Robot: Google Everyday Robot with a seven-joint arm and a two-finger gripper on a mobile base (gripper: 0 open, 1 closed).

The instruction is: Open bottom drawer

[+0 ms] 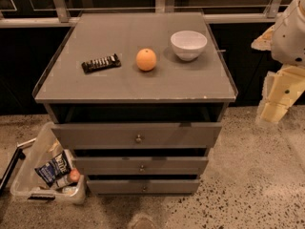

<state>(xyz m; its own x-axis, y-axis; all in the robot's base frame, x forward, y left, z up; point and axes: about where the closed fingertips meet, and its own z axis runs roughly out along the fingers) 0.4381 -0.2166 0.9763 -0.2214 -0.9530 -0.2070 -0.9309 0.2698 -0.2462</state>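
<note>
Bottom drawer [143, 186] is what we look at first: it sits lowest of three in the grey cabinet [133, 87], just above the speckled floor [248, 175], near the lower middle of the view. Its front is a slim grey panel, the narrowest and shortest of the three from here, with a small round metal knob [144, 189] at its centre. A dark gap runs between its upper edge and the middle drawer [141, 166] above it. We cannot tell whether it is pulled out at all. The top drawer [137, 136] has the tallest and widest front and shows a deep dark opening above it, under the cabinet's top.

On the cabinet's top we see a white bowl [188, 44] at the right rear, an orange [146, 59] near the middle and a dark snack bar [100, 63] to its left, all apart from one another. A clear plastic bin [28, 187] with packets in it stands on the floor, against the cabinet's lower left corner.

The gripper [276, 104] hangs at the right edge of the view, beside the cabinet, well apart from the drawers and touching nothing. It is open.
</note>
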